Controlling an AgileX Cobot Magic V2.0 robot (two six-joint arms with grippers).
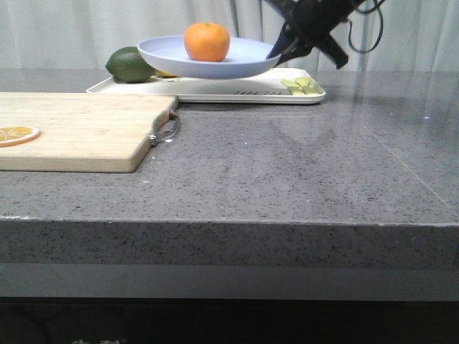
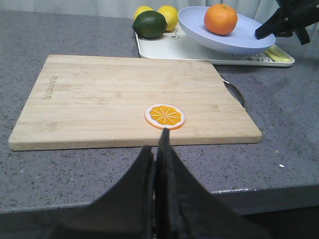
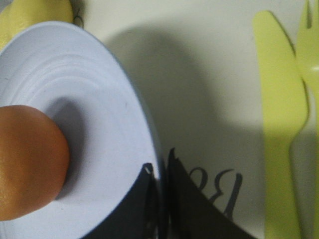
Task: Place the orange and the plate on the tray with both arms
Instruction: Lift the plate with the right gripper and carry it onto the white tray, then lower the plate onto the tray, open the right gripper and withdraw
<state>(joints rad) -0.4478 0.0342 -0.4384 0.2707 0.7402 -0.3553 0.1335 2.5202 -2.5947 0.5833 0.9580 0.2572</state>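
The orange (image 1: 207, 41) sits in the lavender-blue plate (image 1: 244, 57), which hangs tilted just above the cream tray (image 1: 215, 89) at the back of the table. My right gripper (image 1: 281, 49) is shut on the plate's right rim (image 3: 158, 164), one finger inside and one under it. The left wrist view shows the orange (image 2: 220, 19), plate (image 2: 199, 35) and tray (image 2: 169, 50) far off. My left gripper (image 2: 158, 142) is shut on nothing, near the table's front edge in front of the cutting board.
A wooden cutting board (image 1: 79, 129) with a dried orange slice (image 2: 165, 116) lies at the left. On the tray are a dark green avocado (image 1: 129, 64), two lemons (image 2: 167, 15), and yellow-green plastic cutlery (image 3: 284, 124) at its right end.
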